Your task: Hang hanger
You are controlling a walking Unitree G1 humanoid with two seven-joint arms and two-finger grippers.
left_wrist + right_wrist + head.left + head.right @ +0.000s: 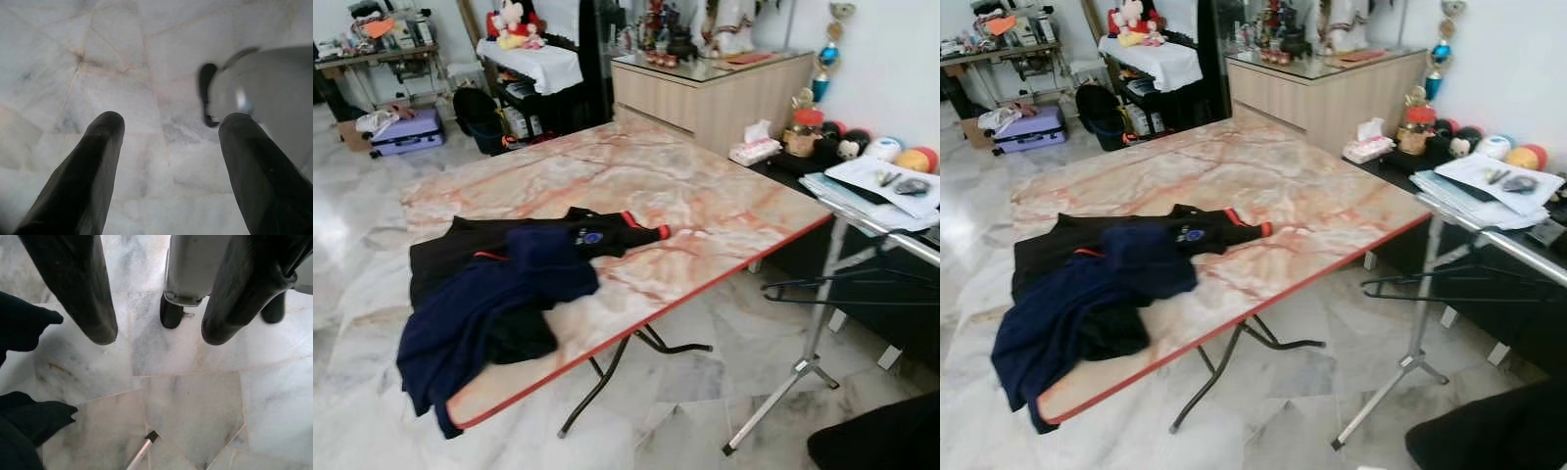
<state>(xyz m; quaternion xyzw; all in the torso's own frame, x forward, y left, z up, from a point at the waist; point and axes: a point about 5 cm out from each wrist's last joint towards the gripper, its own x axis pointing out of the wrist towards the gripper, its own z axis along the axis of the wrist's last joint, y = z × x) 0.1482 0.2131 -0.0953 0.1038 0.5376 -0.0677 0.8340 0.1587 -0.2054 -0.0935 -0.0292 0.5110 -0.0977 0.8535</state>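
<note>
Black hanger (847,287) on rail (886,235) beside table (705,206); left gripper (168,137), right gripper (159,335) spread, empty, over floor.

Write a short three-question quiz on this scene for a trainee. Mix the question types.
1. True or false: the black hanger already hangs on the silver rail of the clothes stand.
2. Where do the dark clothes lie?
A. on the floor
B. on the near left corner of the marble-patterned table, partly draped over its edge
C. on the rail
3. Fill in: both grippers, left gripper and right gripper, point down at the ____ with fingers apart, holding nothing.

Key:
1. True
2. B
3. floor
</note>
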